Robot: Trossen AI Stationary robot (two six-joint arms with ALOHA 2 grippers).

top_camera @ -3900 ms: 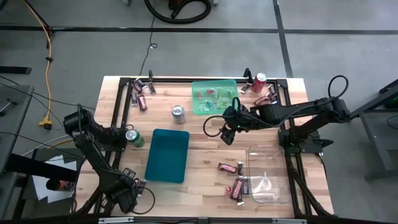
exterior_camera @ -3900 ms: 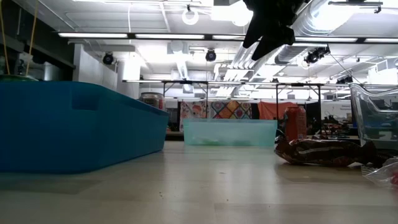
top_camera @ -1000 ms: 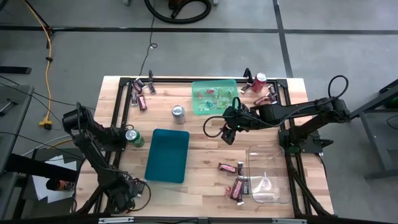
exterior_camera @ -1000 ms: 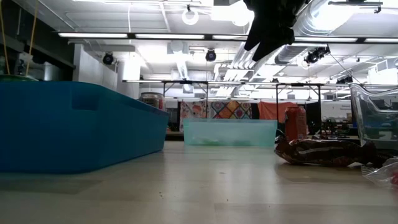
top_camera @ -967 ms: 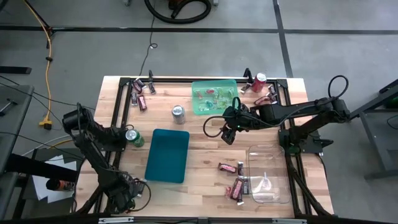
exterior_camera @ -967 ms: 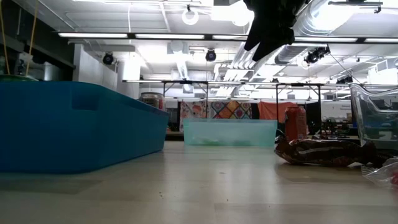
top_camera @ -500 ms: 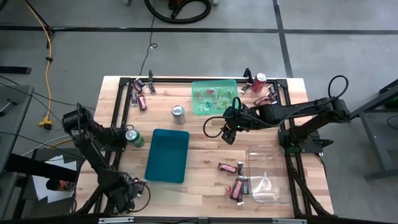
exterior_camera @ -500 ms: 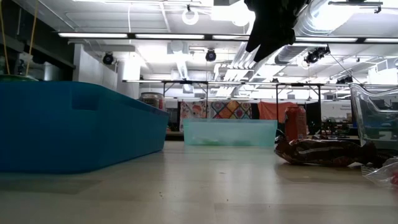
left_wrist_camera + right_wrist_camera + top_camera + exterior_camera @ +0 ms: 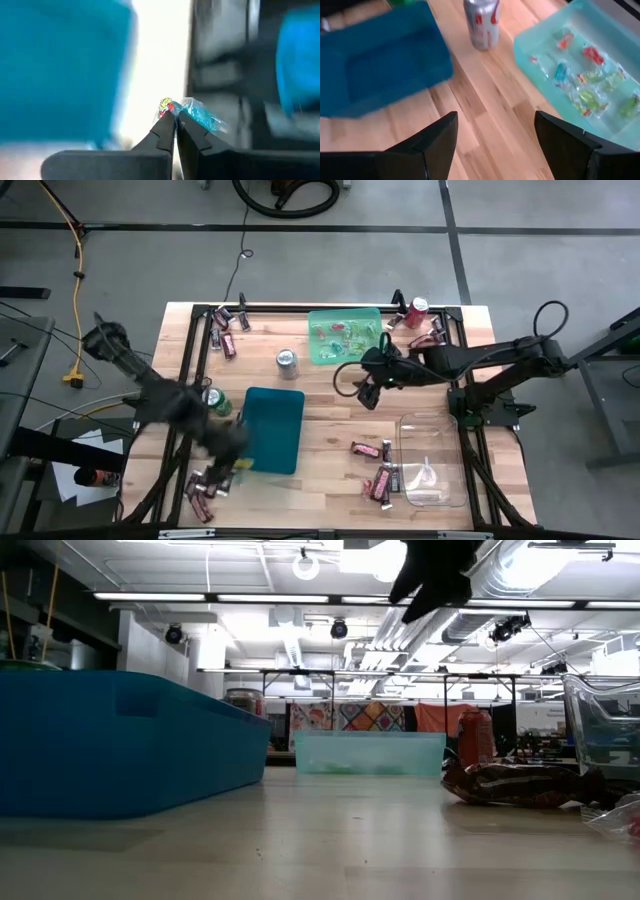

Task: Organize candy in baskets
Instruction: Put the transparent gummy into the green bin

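Beside the dark teal basket (image 9: 270, 430), the left pincer (image 9: 174, 120) is clamped on a small blue-wrapped candy (image 9: 196, 113) only by its wrapper edge, so it could slip out mid-carry.

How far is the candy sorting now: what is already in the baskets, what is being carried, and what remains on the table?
Done: the light green basket holds several small wrapped pieces. In hand: the left gripper, jaws shut, pinches a small blue-wrapped candy by the dark teal basket; the right gripper hangs open above the table. Left: bars near the clear basket, such as one maroon bar, and candies at the far corners. The teal basket looks empty.
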